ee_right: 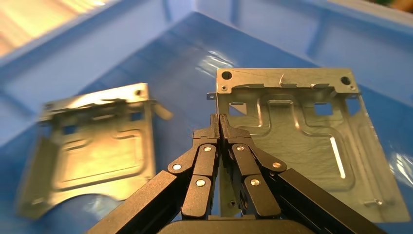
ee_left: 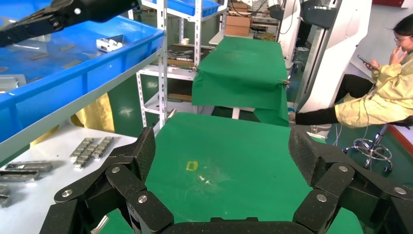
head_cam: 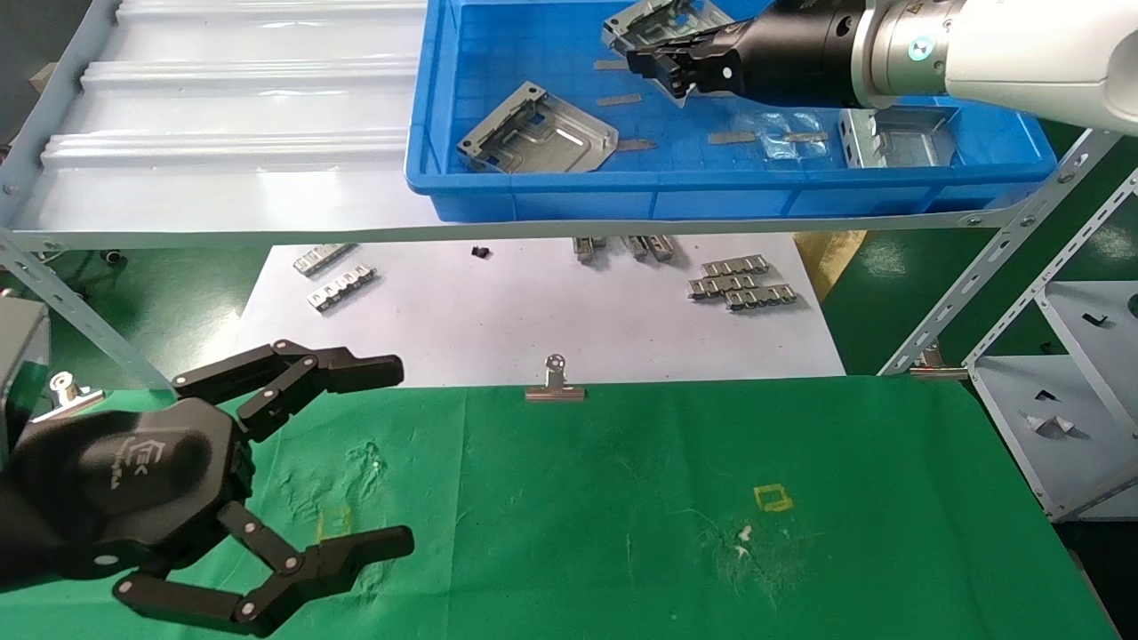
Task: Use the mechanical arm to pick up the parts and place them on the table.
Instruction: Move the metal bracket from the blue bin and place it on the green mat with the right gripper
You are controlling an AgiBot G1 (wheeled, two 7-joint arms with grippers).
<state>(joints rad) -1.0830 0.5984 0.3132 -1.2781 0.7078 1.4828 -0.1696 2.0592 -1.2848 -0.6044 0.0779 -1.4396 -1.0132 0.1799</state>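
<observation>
My right gripper (head_cam: 653,67) is inside the blue bin (head_cam: 533,196), shut on the side flange of a grey sheet-metal part (head_cam: 653,20) that sits tilted in its jaws. In the right wrist view the fingertips (ee_right: 219,119) meet on the edge of that part (ee_right: 302,126), and a second part (ee_right: 97,141) lies beside it. Two more parts lie in the bin, one at its left (head_cam: 538,133) and one at its right (head_cam: 898,135). My left gripper (head_cam: 396,453) is open and empty over the green table (head_cam: 622,516), at its left front (ee_left: 221,151).
The bin stands on a white ribbed shelf (head_cam: 222,133) above a white paper sheet (head_cam: 533,311) carrying small ridged strips (head_cam: 742,283). Thin flat slips (head_cam: 618,100) lie in the bin. A metal clip (head_cam: 555,384) holds the cloth's far edge. A grey rack (head_cam: 1067,400) stands at the right.
</observation>
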